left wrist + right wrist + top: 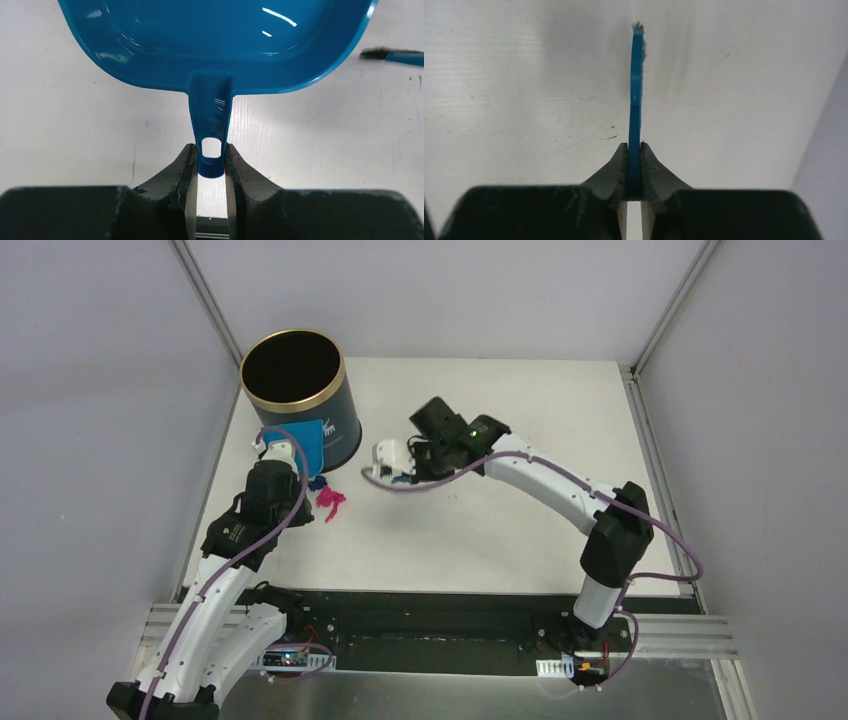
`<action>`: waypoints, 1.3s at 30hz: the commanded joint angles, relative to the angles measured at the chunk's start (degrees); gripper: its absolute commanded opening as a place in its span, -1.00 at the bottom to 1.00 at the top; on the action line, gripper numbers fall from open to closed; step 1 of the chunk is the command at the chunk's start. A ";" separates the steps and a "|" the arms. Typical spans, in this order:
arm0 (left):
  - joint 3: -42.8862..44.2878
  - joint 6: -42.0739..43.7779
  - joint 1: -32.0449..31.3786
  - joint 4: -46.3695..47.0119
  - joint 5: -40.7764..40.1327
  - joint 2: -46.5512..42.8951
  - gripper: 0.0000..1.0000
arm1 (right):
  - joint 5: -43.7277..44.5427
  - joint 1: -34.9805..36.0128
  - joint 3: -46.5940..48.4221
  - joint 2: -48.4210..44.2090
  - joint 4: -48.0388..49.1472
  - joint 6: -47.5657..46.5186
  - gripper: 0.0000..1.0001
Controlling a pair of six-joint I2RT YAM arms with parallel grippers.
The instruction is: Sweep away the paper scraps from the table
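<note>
- Left jaws: clamped on the tip of the dustpan [220,40] handle, one jaw on each side of the hanging hole.
- Right jaws: shut tight on the brush [636,100], which sticks straight out ahead, seen edge-on, bristles at the far tip.
- Paper scraps [327,498]: a small pink and dark blue clump on the surface [480,530], just beside the left arm's [255,520] wrist, on the near side of the bin [300,390]. They lie loose and are not in the pan.
- Progress (my judgement): tools are picked up, but no sweeping has reached this clump. The part of the pan interior I can see holds nothing. Left to do: set the pan lip by the clump, brush the bits in, and probably tip them into the bin.
- The brush end is apart from the scraps, toward the middle of the surface.
- Overhead view only: shows where scraps, bin and both arms sit relative to one another. The grips themselves are too small to read there.
- Left wrist view only: shows the hold on the handle, the glossy bare pan, and the brush tip at the right edge. No scraps are in frame.
- Right wrist view only: shows the hold on the brush over bare white surface, with no scraps and no pan.
- Cannot tell whether the pan lip touches the surface.
</note>
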 commanded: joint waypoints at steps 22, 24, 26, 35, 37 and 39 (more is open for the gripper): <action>-0.63 -3.21 2.93 0.51 -4.67 -3.85 -1.00 | 6.41 18.89 -6.63 11.20 43.71 -46.89 -1.00; -0.58 -3.13 2.93 0.50 -4.56 -3.95 -1.00 | 6.42 19.11 -4.47 14.48 45.96 -46.16 -1.00; -0.67 -3.07 2.93 0.50 -4.52 -4.13 -1.00 | 7.26 19.29 -2.35 17.71 48.04 -45.17 -1.00; -0.63 -2.77 2.93 0.68 -3.64 -4.15 -1.00 | 7.75 19.38 -1.11 19.46 41.63 -41.71 -1.00; -0.63 -2.70 2.93 0.68 -3.57 -4.15 -1.00 | 7.42 19.67 -4.54 16.36 37.75 -41.37 -1.00; -0.63 -2.68 2.93 0.68 -3.38 -4.07 -1.00 | 8.11 20.00 -8.75 12.64 33.80 -40.61 -1.00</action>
